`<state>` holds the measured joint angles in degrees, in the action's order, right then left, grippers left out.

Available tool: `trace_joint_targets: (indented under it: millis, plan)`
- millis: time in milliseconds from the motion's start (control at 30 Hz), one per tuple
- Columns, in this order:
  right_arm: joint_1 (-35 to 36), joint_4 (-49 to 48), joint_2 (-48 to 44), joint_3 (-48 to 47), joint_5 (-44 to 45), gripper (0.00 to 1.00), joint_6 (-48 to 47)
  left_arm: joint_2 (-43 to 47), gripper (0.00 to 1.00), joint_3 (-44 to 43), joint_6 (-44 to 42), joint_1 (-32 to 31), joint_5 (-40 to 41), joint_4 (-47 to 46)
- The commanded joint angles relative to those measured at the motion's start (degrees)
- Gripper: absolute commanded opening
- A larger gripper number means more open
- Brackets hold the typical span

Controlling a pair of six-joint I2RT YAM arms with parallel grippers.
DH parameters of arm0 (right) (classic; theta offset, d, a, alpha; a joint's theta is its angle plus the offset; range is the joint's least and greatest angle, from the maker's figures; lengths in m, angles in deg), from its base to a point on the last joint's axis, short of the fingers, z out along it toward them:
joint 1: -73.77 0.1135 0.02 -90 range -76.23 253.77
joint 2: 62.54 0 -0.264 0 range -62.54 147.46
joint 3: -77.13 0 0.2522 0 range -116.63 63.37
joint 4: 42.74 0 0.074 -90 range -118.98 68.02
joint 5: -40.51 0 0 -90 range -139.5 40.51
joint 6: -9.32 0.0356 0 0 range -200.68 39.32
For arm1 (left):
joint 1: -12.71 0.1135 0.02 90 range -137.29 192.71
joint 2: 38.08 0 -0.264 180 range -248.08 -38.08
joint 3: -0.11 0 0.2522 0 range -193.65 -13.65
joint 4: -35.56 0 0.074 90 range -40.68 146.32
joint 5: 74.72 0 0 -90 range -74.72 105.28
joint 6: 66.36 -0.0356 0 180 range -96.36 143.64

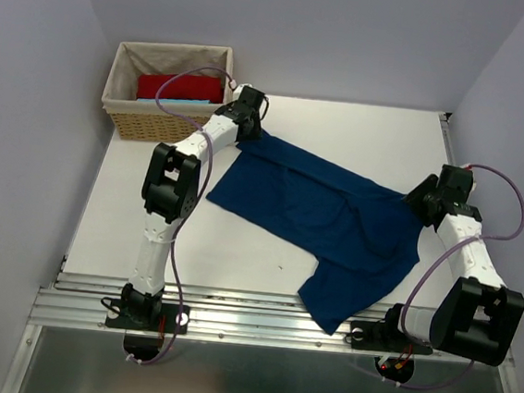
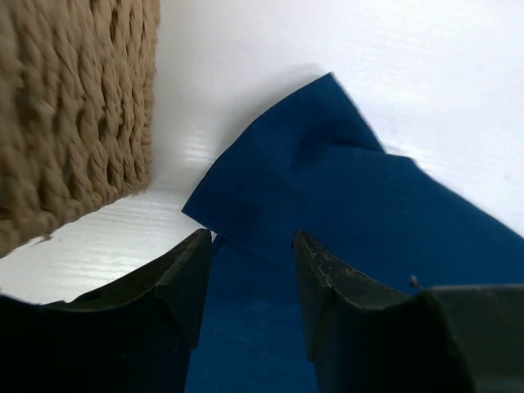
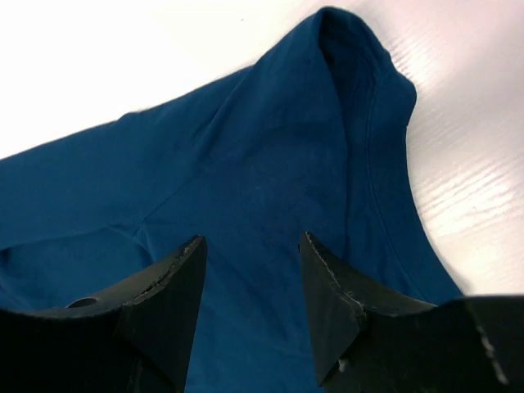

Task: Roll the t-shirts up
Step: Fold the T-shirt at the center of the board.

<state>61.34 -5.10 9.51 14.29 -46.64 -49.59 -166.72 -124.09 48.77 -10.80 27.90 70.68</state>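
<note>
My left gripper [image 2: 252, 237] has its fingers apart over the far-left corner of the navy-blue t-shirt [image 1: 325, 217], just beside the wicker basket [image 1: 125, 120]. My right gripper [image 3: 252, 239] is parted too, above the shirt's edge on the right side. Cloth shows in both gaps, but I see neither pair clamped on it. The shirt lies spread and slanted across the white table [image 1: 129, 230]. Inside the basket lie a red cloth [image 1: 182, 87] and a light-blue piece [image 1: 174, 101].
</note>
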Motion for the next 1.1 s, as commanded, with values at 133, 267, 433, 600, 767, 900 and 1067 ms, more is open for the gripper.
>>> trace_joint_targets:
  millis: [133,267,433,600,767,900,1067]
  plan:
    - [-0.58,2.14,-4.55,-0.32,-2.41,0.55,-1.65,-1.27,0.55,1.09,7.3,0.57,6.09,-0.27]
    - [-0.58,2.49,-5.25,-0.23,-4.16,0.55,-1.65,-0.04,0.54,4.34,12.66,0.66,4.87,-3.16]
    - [-0.58,3.1,-6.66,0.21,-4.61,0.55,-1.47,2.95,0.54,8.83,12.67,-1.01,5.48,-6.51]
    - [-0.58,3.63,-7.89,0.56,-5.05,0.55,-1.39,5.76,0.54,11.2,8.11,-1.01,6.1,-8.09]
    - [-0.58,3.54,-8.42,0.56,-6.1,0.55,-0.77,7.0,0.54,10.41,1.0,-0.05,5.14,-7.83]
    - [-0.58,3.63,-9.21,0.83,-6.45,0.55,-0.59,6.83,0.54,8.75,-2.88,2.49,1.62,-8.62]
    - [-0.58,3.54,-9.82,1.27,-7.68,0.55,0.2,4.72,0.54,5.32,-4.91,4.34,3.02,-7.22]
